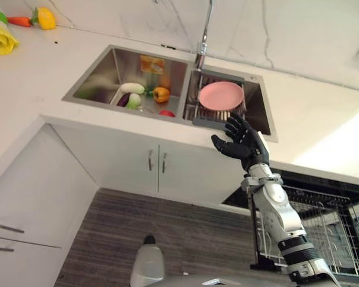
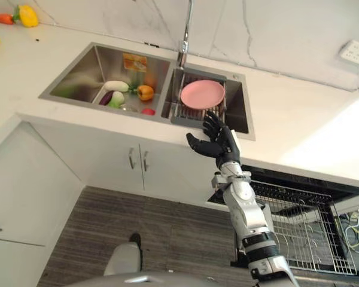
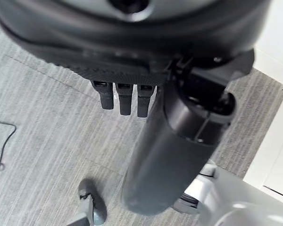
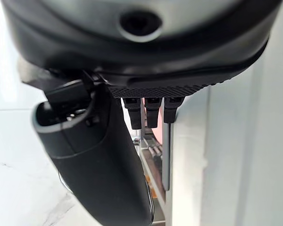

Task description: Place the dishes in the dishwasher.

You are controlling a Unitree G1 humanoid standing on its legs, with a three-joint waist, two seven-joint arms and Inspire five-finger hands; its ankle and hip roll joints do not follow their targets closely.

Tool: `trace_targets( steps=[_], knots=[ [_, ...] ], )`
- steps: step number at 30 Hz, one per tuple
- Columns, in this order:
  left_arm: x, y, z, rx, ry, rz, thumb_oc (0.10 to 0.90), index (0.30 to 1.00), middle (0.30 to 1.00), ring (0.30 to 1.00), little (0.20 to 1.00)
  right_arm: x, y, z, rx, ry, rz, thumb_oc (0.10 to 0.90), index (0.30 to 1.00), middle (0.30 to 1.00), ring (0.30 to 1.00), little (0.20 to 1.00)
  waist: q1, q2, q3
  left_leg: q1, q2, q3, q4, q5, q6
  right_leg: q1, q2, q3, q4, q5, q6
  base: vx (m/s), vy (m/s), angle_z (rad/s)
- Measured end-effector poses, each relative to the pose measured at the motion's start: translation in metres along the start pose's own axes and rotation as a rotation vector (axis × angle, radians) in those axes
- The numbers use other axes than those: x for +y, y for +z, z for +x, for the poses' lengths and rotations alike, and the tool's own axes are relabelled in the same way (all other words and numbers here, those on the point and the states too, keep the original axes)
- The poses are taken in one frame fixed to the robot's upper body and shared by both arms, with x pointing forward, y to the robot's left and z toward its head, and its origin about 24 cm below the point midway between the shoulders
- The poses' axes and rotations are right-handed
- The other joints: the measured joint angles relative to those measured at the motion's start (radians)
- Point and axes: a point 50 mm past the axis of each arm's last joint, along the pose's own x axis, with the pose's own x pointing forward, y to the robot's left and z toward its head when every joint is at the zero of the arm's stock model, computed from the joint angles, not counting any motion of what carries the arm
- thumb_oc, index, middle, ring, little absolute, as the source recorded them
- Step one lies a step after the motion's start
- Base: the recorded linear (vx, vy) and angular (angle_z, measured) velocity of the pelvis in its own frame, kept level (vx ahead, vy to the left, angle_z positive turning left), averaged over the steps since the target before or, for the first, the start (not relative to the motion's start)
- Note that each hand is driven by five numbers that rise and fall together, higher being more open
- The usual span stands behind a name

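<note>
Item, pink plate [image 1: 221, 95]: we find it lying on the wire drying rack [image 1: 194, 110] in the right basin of the sink [image 1: 102, 75], untouched. Item, right hand [image 1: 242, 139]: raised at the near edge of the worktop [image 1: 36, 78], just short of the plate, fingers spread wide and holding nothing. Item, left hand [image 3: 124, 98]: hanging over the floor, fingers straight, empty. Item, dishwasher rack [image 2: 299, 230]: pulled out to the right, below the worktop, ready to receive. For the step in hand, we judge the right hand should reach farther over the sink edge, slip its fingers under the plate's rim with the thumb on top, and lift before turning right. The head views show plate, vegetables in the left basin and the dishwasher; the right wrist view gives the rack edge-on past the fingers.
</note>
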Motion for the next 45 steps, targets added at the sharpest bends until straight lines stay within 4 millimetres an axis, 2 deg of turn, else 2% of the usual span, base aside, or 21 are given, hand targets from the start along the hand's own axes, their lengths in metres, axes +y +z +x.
trace_targets(
  steps=[1,2,4,5,6,7,9,10,11,13,14,17,19,21,24,28,33,36,40,42,45],
  knots=[
    [0.003,0.003,0.0,-0.012,0.014,0.022,0.8,0.9,0.9,0.9,0.9,0.005,0.001,0.0,-0.004,0.032,-0.015,0.8,0.9,0.9,0.9,0.9,0.003,0.02,0.0,0.035,0.006,0.011,-0.022,-0.019,0.022,-0.019,-0.012,0.038,0.031,0.013,0.05,0.24,0.048,-0.28],
    [0.009,0.009,0.0,-0.031,0.038,0.026,0.8,0.9,0.9,0.9,0.9,0.01,0.004,0.0,-0.019,0.067,-0.037,0.8,0.9,0.9,0.9,0.9,0.0,0.022,0.0,0.052,0.002,0.018,-0.043,-0.028,0.032,-0.024,-0.005,0.046,-0.022,-0.004,0.074,0.23,-0.018,-0.26],
    [0.019,0.026,0.0,-0.075,0.067,0.038,0.8,0.9,0.9,0.9,0.9,0.012,0.011,0.0,-0.043,0.096,-0.047,0.8,0.9,0.9,0.9,0.9,-0.007,0.017,-0.003,0.066,-0.006,0.02,-0.074,-0.015,0.04,-0.026,0.023,0.053,-0.171,-0.011,0.083,0.14,-0.043,-0.02],
    [0.022,0.035,-0.001,-0.113,0.076,0.054,0.8,0.9,0.9,0.9,0.9,0.012,0.016,0.001,-0.061,0.101,-0.058,0.8,0.9,0.9,0.9,0.9,-0.012,0.014,-0.008,0.068,-0.011,0.017,-0.09,-0.016,0.045,-0.025,0.041,0.057,-0.308,-0.009,0.082,0.15,-0.025,0.13],
    [0.022,0.039,-0.001,-0.131,0.076,0.05,0.8,0.9,0.9,0.9,0.9,0.012,0.018,0.002,-0.069,0.103,-0.062,0.8,0.9,0.9,0.9,0.9,-0.024,0.013,-0.009,0.068,-0.014,0.011,-0.094,-0.021,0.042,-0.019,0.047,0.058,-0.368,0.001,0.074,0.23,-0.022,0.16],
    [0.026,0.047,-0.002,-0.162,0.084,0.058,0.8,0.9,0.9,0.9,0.9,0.011,0.019,0.002,-0.071,0.098,-0.066,0.8,0.9,0.9,0.9,0.9,-0.03,0.002,-0.016,0.077,-0.021,0.012,-0.102,-0.015,0.034,-0.021,0.058,0.068,-0.442,0.024,0.082,0.11,0.005,0.13],
    [0.028,0.051,-0.002,-0.169,0.087,0.067,0.8,0.9,0.9,0.9,0.9,0.011,0.016,0.0,-0.064,0.089,-0.061,0.8,0.9,0.9,0.9,0.9,-0.031,-0.023,-0.031,0.079,-0.035,0.015,-0.089,-0.021,0.014,-0.023,0.054,0.07,-0.457,0.057,0.073,0.07,-0.014,0.06],
    [0.03,0.052,-0.002,-0.165,0.094,0.066,0.8,0.9,0.9,0.9,0.9,0.011,0.014,-0.001,-0.056,0.087,-0.056,0.8,0.9,0.9,0.9,0.9,-0.031,-0.041,-0.043,0.078,-0.044,0.014,-0.079,-0.027,0.002,-0.017,0.06,0.085,-0.468,0.089,0.049,0.14,-0.025,0.14],
    [0.024,0.047,-0.001,-0.155,0.084,0.063,0.8,0.9,0.9,0.9,0.9,0.005,0.011,-0.004,-0.038,0.074,-0.071,0.8,0.9,0.9,0.9,0.9,-0.037,-0.026,-0.063,0.076,-0.019,0.0,-0.05,-0.046,-0.034,0.001,0.089,0.083,-0.475,0.108,0.026,0.15,-0.019,0.06],
    [0.012,0.043,0.0,-0.144,0.047,0.063,0.8,0.9,0.9,0.9,0.9,0.001,0.012,-0.004,-0.037,0.069,-0.089,0.8,0.9,0.9,0.9,0.9,-0.044,-0.005,-0.08,0.068,0.006,0.0,-0.043,-0.057,-0.051,0.002,0.115,0.083,-0.49,0.097,0.021,0.12,-0.017,-0.04],
    [0.001,0.035,0.0,-0.126,0.015,0.083,0.8,0.9,0.9,0.9,0.9,-0.004,0.014,-0.004,-0.039,0.064,-0.117,0.8,0.9,0.9,0.9,0.9,-0.05,0.015,-0.092,0.07,0.021,-0.002,-0.051,-0.048,-0.058,0.004,0.138,0.081,-0.503,0.102,0.015,0.05,-0.014,-0.04],
    [-0.002,0.027,0.0,-0.108,0.002,0.166,0.8,0.9,0.9,0.9,0.9,-0.013,0.019,-0.004,-0.043,0.053,-0.19,0.8,0.9,0.9,0.9,0.9,-0.065,0.042,-0.108,0.091,0.031,-0.001,-0.089,-0.032,-0.083,0.019,0.165,0.075,-0.536,0.103,0.011,0.08,-0.024,-0.02],
    [-0.002,0.026,0.0,-0.108,0.001,0.191,0.8,0.9,0.9,0.9,0.9,-0.015,0.02,-0.004,-0.046,0.053,-0.209,0.8,0.9,0.9,0.9,0.9,-0.071,0.046,-0.111,0.108,0.026,-0.001,-0.127,-0.01,-0.104,0.031,0.171,0.07,-0.561,0.109,0.011,0.11,-0.057,0.03],
    [-0.003,0.028,0.0,-0.112,0.0,0.209,0.8,0.9,0.9,0.9,0.9,-0.015,0.022,-0.004,-0.052,0.058,-0.222,0.8,0.9,0.9,0.9,0.9,-0.072,0.047,-0.114,0.11,0.027,-0.001,-0.142,-0.005,-0.107,0.033,0.174,0.066,-0.573,0.112,0.011,0.03,-0.031,0.05],
    [-0.003,0.029,0.0,-0.118,-0.001,0.234,0.8,0.9,0.9,0.9,0.9,-0.015,0.025,-0.002,-0.062,0.072,-0.296,0.8,0.9,0.9,0.9,0.9,-0.071,0.045,-0.118,0.156,0.017,-0.001,-0.229,0.031,-0.115,0.068,0.188,0.051,-0.632,0.127,0.015,0.03,-0.025,0.07],
    [-0.005,0.035,-0.001,-0.155,-0.009,0.263,0.8,0.9,0.9,0.9,0.9,-0.025,0.044,0.005,-0.106,0.094,-0.523,0.8,0.9,0.9,0.9,0.9,-0.06,0.049,-0.123,0.177,0.014,-0.001,-0.283,0.057,-0.124,0.068,0.195,0.052,-0.642,0.129,0.016,0.04,-0.023,0.01],
    [-0.005,0.036,-0.003,-0.171,-0.029,0.289,0.8,0.9,0.9,0.9,0.9,-0.028,0.069,0.028,-0.165,0.119,-0.723,0.8,0.9,0.9,0.9,0.9,-0.058,0.058,-0.129,0.208,0.011,0.017,-0.318,0.066,-0.123,0.076,0.195,0.065,-0.65,0.13,0.018,0.04,-0.011,-0.09],
    [-0.007,0.043,-0.004,-0.209,-0.044,0.379,0.8,0.9,0.9,0.9,0.9,-0.033,0.079,0.044,-0.158,0.139,-0.939,0.8,0.9,0.9,0.9,0.9,-0.048,0.061,-0.131,0.225,0.009,0.018,-0.333,0.072,-0.124,0.095,0.2,0.063,-0.67,0.137,0.022,0.0,-0.001,0.01],
    [-0.009,0.043,-0.004,-0.214,-0.052,0.404,0.8,0.9,0.9,0.9,0.9,-0.028,0.081,0.054,-0.162,0.166,-1.026,0.8,0.9,0.9,0.9,0.9,-0.039,0.064,-0.131,0.223,0.01,0.015,-0.336,0.073,-0.124,0.099,0.203,0.057,-0.675,0.137,0.022,0.01,-0.007,0.02],
    [-0.011,0.048,-0.005,-0.233,-0.065,0.437,0.8,0.9,0.9,0.9,0.9,-0.035,0.074,0.064,-0.099,0.176,-1.148,0.8,0.9,0.9,0.9,0.9,-0.025,0.068,-0.134,0.218,0.01,0.005,-0.335,0.074,-0.124,0.099,0.204,0.048,-0.676,0.137,0.022,0.01,-0.003,0.13],
    [-0.01,0.047,-0.004,-0.222,-0.073,0.436,0.8,0.9,0.9,0.9,0.9,-0.036,0.068,0.064,-0.076,0.194,-1.237,0.8,0.9,0.9,0.9,0.9,-0.018,0.073,-0.131,0.207,0.008,-0.01,-0.34,0.079,-0.125,0.098,0.203,0.033,-0.676,0.137,0.022,0.02,-0.003,0.19]
  ],
)
